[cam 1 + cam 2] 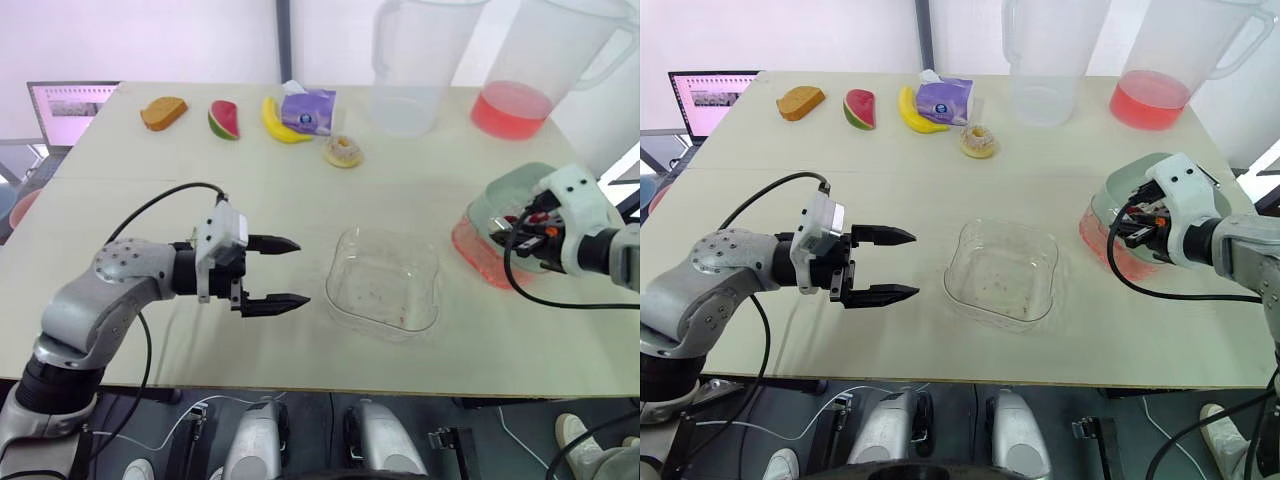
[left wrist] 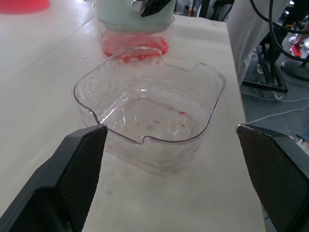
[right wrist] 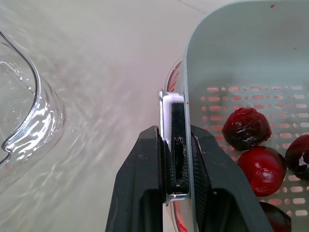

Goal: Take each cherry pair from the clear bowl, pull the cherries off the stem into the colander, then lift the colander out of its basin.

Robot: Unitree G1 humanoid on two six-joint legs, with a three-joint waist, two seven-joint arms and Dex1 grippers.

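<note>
- The clear bowl (image 1: 385,280) sat mouth up at the middle of the pale surface (image 1: 200,160), between the two arms. It was a rounded square of thin, glossy plastic with a notched rim and red flecks on its floor, and had no marked long axis.
- The colander (image 3: 231,72) stood mouth up inside its basin (image 1: 472,255) at the robot's right, close beside the bowl. It was matte, pale green plastic with smooth walls and rows of short slots in its floor. Its long axis could not be told, as the right arm covered much of it.
- The basin was clear-walled, with red liquid showing low down.
- Dark red cherries (image 3: 246,128) lay on the slotted floor; they were round and glossy, and one was wrinkled.
- The right gripper (image 3: 175,140) had its jaws clamped on the colander's rim, one finger on each side of the wall.
- The left gripper (image 1: 303,272) hovered over the surface just beside the bowl, pointing at it, its jaws wide apart and holding nothing.
</note>
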